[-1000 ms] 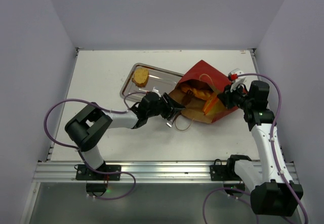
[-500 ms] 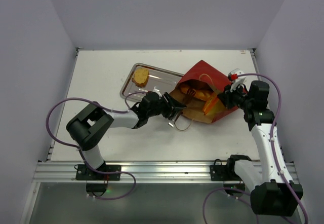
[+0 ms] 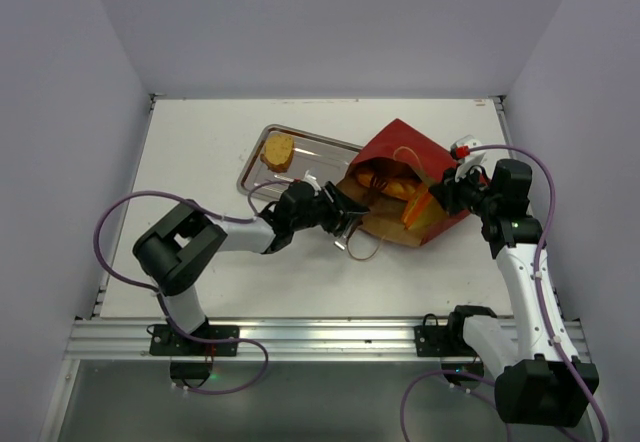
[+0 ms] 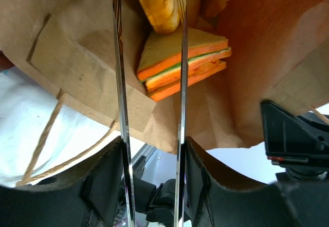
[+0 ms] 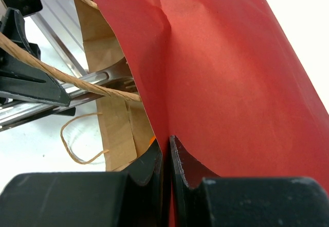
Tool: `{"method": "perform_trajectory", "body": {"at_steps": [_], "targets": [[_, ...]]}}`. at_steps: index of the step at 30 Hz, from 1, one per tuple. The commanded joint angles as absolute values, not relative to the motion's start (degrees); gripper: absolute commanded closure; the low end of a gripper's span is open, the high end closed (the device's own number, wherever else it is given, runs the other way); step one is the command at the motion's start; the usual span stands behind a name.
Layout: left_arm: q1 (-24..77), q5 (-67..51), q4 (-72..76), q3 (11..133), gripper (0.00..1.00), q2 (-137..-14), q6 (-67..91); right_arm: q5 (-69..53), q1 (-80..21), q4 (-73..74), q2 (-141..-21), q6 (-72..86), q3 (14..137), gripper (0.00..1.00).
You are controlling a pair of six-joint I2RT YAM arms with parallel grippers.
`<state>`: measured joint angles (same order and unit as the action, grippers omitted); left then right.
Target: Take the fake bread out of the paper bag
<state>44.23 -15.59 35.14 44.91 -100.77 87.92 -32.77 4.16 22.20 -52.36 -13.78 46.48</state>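
The left arm's elbow has edged slightly right of where it sat a second ago. On the metal tray (image 3: 322,148) one golden bread piece (image 3: 278,151) lies where it did, already out of the bag.

The left gripper (image 3: 333,215) (image 4: 152,157) has crept a little closer to the bag's mouth. Its jaws stand half apart, pressed on the two arms of a pair of metal tongs (image 4: 181,88), which reach into the brown inside of the paper bag (image 3: 405,145) (image 4: 77,57). The tong arms are parted either side of a long roll (image 4: 157,3); whether they touch it cannot be told. Just under the roll lies a layered sandwich wedge (image 4: 182,65). Both are inside the bag, which lies on its side and has not shifted.

The right gripper (image 3: 447,194) (image 5: 165,157) has not moved, its jaws nearly closed and pinching the bag's red wall (image 5: 221,83).
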Motion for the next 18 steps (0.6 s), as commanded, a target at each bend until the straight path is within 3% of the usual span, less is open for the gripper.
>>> {"method": "perform_trajectory", "body": {"at_steps": [1, 9, 13, 16, 18], "targets": [[43.77, -16.79, 38.15, 46.93, 0.49, -102.39, 87.89, -33.93, 4.04, 21.00, -51.85, -13.97, 46.32, 0.88], [43.07, -17.22, 36.21, 46.84, 0.48, -104.23, 86.49, -33.93, 4.04, 20.92, -51.68, -13.97, 46.23, 0.88], [42.37, -17.49, 36.21, 48.86, 0.53, -105.55, 85.61, -33.84, 4.04, 20.92, -51.68, -13.97, 46.14, 0.89], [41.84, -17.75, 35.95, 49.92, 0.61, -106.17, 84.64, -33.66, 3.96, 21.01, -51.77, -14.06, 46.23, 0.88], [41.31, -17.84, 35.86, 50.27, 0.75, -106.00, 83.68, -33.49, 4.04, 20.92, -51.85, -14.15, 46.14, 0.88]]}}
